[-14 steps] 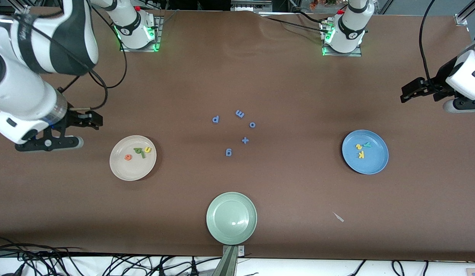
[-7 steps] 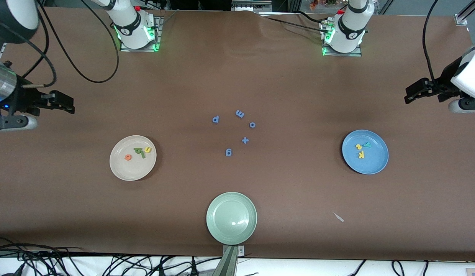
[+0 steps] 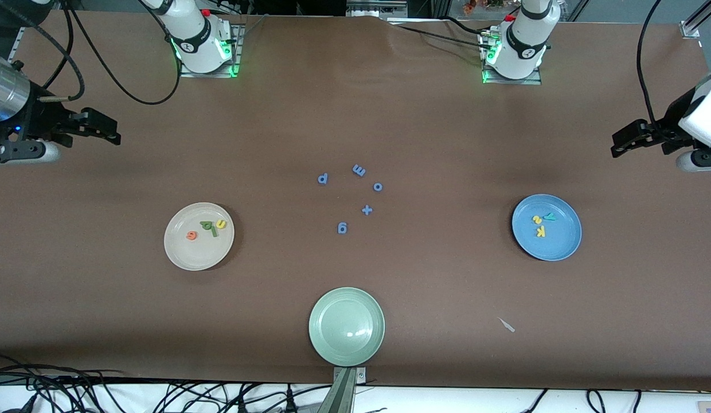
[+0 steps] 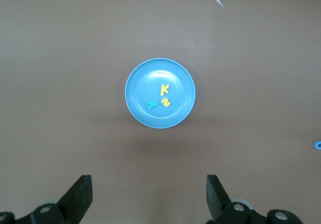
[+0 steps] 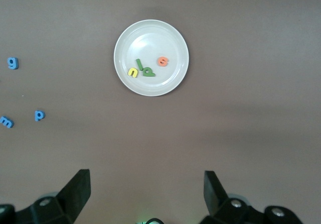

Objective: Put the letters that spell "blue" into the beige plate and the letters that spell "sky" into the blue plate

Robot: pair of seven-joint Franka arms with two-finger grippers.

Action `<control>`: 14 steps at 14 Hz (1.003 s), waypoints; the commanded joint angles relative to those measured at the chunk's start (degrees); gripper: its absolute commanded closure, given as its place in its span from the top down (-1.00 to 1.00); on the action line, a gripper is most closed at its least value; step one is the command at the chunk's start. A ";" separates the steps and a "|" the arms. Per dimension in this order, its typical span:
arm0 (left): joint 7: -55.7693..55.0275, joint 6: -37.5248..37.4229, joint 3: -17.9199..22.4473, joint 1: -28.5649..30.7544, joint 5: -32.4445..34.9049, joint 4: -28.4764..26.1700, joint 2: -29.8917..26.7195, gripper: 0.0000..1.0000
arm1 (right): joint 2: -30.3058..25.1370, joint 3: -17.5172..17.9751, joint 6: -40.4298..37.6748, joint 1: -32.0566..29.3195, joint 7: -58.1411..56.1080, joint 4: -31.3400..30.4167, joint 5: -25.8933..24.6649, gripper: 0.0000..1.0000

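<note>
Resting in the beige plate are the orange e, the green b with the green l touching it, and the yellow u; in the blue plate lie the yellow s, the yellow k and the teal y, so the sorting looks complete and the step in hand appears to be pulling clear. Doing that well means keeping both arms high and away from the plates so nothing gets nudged. On the front view's clock face, the beige plate sits at about 9, the blue plate at 3, an empty pale green plate at 6, and the blue p, m, o, plus sign and g cluster near the centre of the counter. The right pincer hangs wide open and empty at 9 to 10, above bare counter; the left pincer, equally spread and empty, at 2 to 3. Each wrist view looks straight down on its own plate and shows the letters' shapes plainly; only the front view shows both plates and arms together, plus a small pale scrap near 5.
</note>
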 commanded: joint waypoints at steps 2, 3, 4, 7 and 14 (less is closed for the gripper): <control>1.23 1.27 -0.11 0.59 -0.52 0.88 0.67 1.00 | -1.11 1.50 0.94 -1.39 0.81 -0.80 -0.71 1.00; 1.32 1.27 -0.11 0.68 -0.52 0.97 1.02 1.00 | -1.11 1.50 0.94 -1.39 0.63 -0.53 -0.80 1.00; 1.23 1.27 -0.11 0.68 -0.52 0.88 1.02 1.00 | -0.76 1.50 1.02 -1.39 0.54 -0.18 -1.06 1.00; 1.23 1.27 -0.02 0.68 -0.69 0.97 1.11 1.00 | -0.05 1.32 1.46 -1.74 0.19 1.49 -1.41 1.00; 1.14 0.92 -0.46 0.50 -0.52 1.06 1.11 1.00 | 2.84 0.27 1.29 -1.39 -0.16 4.21 -4.49 1.00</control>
